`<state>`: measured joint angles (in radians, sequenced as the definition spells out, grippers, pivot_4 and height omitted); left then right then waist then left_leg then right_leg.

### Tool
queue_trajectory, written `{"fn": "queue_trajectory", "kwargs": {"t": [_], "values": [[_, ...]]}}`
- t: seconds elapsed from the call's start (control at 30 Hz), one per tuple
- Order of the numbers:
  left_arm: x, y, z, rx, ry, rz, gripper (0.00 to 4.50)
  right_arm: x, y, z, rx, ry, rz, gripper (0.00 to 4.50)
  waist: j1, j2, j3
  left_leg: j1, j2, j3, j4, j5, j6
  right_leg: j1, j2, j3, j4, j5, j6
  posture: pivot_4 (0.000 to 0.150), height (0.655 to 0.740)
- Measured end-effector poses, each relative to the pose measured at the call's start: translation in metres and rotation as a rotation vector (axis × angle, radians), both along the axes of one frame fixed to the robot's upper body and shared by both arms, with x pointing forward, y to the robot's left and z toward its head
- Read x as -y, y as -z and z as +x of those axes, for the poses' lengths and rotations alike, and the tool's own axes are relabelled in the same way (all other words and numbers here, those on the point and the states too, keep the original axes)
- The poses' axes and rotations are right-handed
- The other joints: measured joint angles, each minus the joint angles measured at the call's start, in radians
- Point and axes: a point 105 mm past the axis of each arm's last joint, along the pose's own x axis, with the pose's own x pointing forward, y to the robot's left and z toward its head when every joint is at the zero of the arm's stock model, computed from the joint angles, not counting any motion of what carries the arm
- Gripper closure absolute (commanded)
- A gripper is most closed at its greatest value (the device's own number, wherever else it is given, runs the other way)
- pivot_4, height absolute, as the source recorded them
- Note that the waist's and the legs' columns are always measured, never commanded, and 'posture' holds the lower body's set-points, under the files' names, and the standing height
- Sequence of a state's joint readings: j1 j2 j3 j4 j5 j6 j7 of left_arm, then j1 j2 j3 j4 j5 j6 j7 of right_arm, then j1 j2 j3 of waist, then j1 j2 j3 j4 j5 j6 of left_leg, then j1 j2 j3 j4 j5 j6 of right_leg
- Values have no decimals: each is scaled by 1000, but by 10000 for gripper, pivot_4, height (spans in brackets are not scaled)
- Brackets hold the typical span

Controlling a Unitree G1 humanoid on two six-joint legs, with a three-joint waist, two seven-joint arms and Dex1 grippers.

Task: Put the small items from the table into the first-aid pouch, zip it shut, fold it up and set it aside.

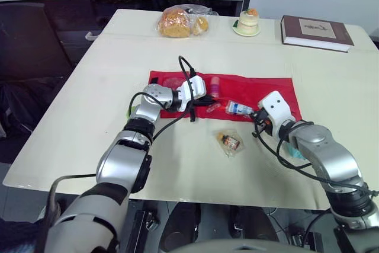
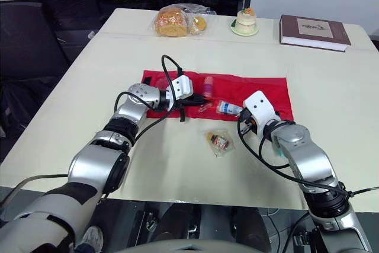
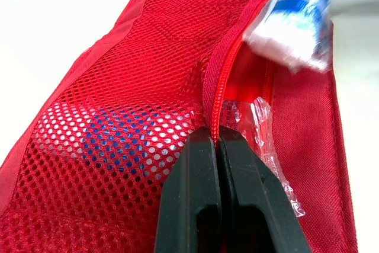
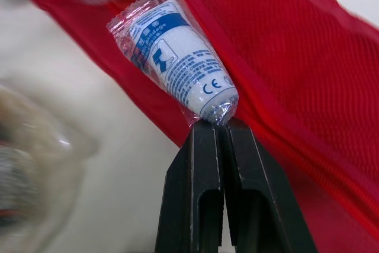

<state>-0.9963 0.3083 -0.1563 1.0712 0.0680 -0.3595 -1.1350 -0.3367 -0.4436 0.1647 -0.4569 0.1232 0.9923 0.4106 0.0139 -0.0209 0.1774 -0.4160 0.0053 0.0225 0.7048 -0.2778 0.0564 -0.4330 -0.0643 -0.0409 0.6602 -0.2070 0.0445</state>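
The red first-aid pouch (image 1: 269,90) lies unfolded and flat across the middle of the table. My left gripper (image 3: 218,137) is shut on the pouch's zipper edge beside the mesh pocket (image 3: 118,105), which holds a blue-and-white item. My right gripper (image 4: 216,127) is shut on the end of a wrapped white-and-blue bandage roll (image 4: 176,57), held at the pouch's front edge (image 1: 238,108). A small clear packet with a brown bottle (image 1: 230,142) lies on the table in front of the pouch, between my arms.
At the far edge sit a bag of bread (image 1: 180,22), a small cake on a plate (image 1: 247,22) and a dark red book (image 1: 315,32). A teal item (image 1: 293,149) lies under my right forearm. The table's front edge is well in front of the packet.
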Motion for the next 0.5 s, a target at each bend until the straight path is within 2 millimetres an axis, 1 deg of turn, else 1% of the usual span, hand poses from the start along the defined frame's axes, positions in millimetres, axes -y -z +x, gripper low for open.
{"fn": "queue_trajectory", "kwargs": {"t": [0.17,0.23,0.3,0.43,0.5], "values": [[13,0,-1,-15,5,-35,45000,-4,4,0,-15,34,18,44661,0,0,0,0,0,0,0,0,0,0,0,0,0,0,0,1500,7289],[19,-2,-2,-8,17,-45,45000,-9,5,2,-21,64,39,44661,-1,0,0,0,0,0,0,0,0,0,0,0,0,0,0,1500,7289],[22,-4,-2,-1,25,-49,45000,-9,5,3,-18,91,43,44661,0,0,0,0,0,0,0,0,0,0,0,0,0,0,0,1500,7289],[24,-5,-3,3,31,-50,45000,2,3,10,-4,206,61,44661,0,0,0,0,0,0,0,0,0,0,0,0,0,0,0,1500,7289],[24,-5,-3,2,31,-50,45000,3,4,12,-8,246,86,44661,-1,0,0,0,0,0,0,0,0,0,0,0,0,0,0,1500,7289]]}}
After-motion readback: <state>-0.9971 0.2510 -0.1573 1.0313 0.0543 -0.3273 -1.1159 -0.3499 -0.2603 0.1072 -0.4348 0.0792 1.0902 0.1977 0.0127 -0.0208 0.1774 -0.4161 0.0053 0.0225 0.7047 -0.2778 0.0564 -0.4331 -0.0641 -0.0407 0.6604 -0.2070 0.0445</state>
